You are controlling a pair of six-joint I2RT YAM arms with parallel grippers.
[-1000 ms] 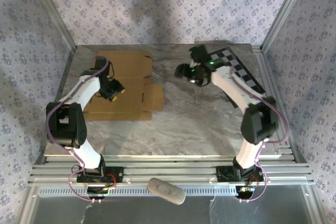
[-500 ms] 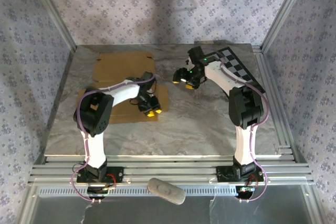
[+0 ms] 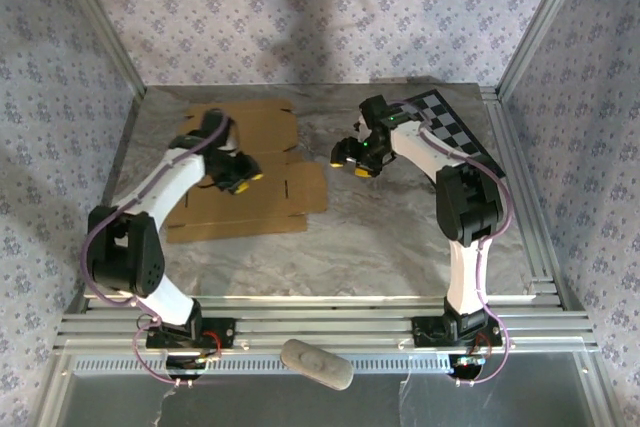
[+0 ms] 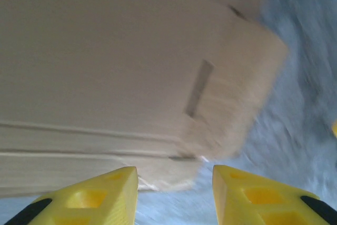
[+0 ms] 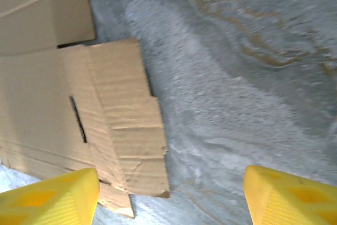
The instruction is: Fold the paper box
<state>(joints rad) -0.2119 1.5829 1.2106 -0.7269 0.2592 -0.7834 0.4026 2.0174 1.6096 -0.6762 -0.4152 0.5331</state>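
The paper box [image 3: 235, 217] lies flat and unfolded on the left half of the table, a tan cardboard sheet with flaps and slots. My left gripper [image 3: 241, 181] hovers over the sheet's middle, open, with nothing between its yellow fingers. In the left wrist view, blurred, the paper box [image 4: 131, 61] spreads beyond the left gripper [image 4: 175, 193]. My right gripper [image 3: 350, 163] is just right of the sheet's right flap, wide open and empty. In the right wrist view the paper box [image 5: 116, 109] lies ahead and to the left of the right gripper [image 5: 171, 198], apart from it.
A black-and-white checkerboard panel [image 3: 455, 132] lies at the back right under the right arm. The grey marble table [image 3: 380, 237] is bare in front and to the right. A grey oblong object [image 3: 316, 363] rests on the front rail. Metal posts and patterned walls close in the sides.
My left gripper swung right to the sheet's right flap, then back over its middle. The sheet shifted right and turned slightly. My right gripper moved down towards the table.
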